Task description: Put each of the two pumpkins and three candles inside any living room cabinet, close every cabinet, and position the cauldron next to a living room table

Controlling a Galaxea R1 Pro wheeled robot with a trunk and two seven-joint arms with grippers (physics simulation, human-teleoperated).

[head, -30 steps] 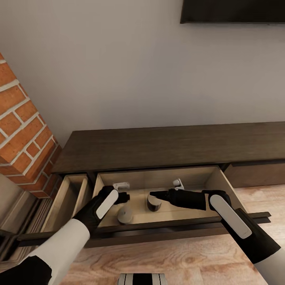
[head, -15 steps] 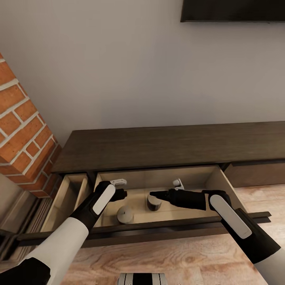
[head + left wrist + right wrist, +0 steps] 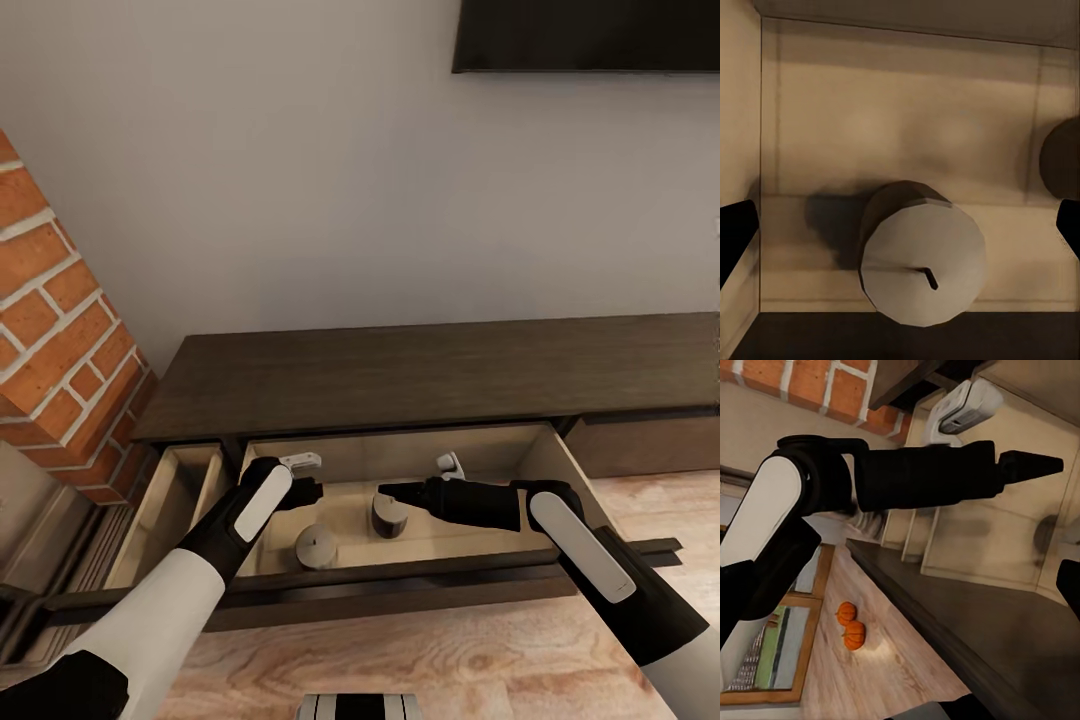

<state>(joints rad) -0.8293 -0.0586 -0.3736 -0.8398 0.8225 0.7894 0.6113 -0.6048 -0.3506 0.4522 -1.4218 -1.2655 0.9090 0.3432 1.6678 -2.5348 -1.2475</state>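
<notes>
Stowing candles — one candle (image 3: 318, 547) upright near the cabinet (image 3: 420, 372) drawer's front edge, under the spread left pincer (image 3: 306, 492). Right pincer (image 3: 385, 493) (empty, spread) beside another candle (image 3: 389, 515). Pumpkins (image 3: 850, 625) on the floor — next, fetching them.

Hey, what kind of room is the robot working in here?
Most likely a living room. A long, low dark wood cabinet runs along a plain wall with what looks like a wall-mounted screen above it, a red brick column, perhaps a fireplace, stands beside it, and the floor is light wood.
</notes>
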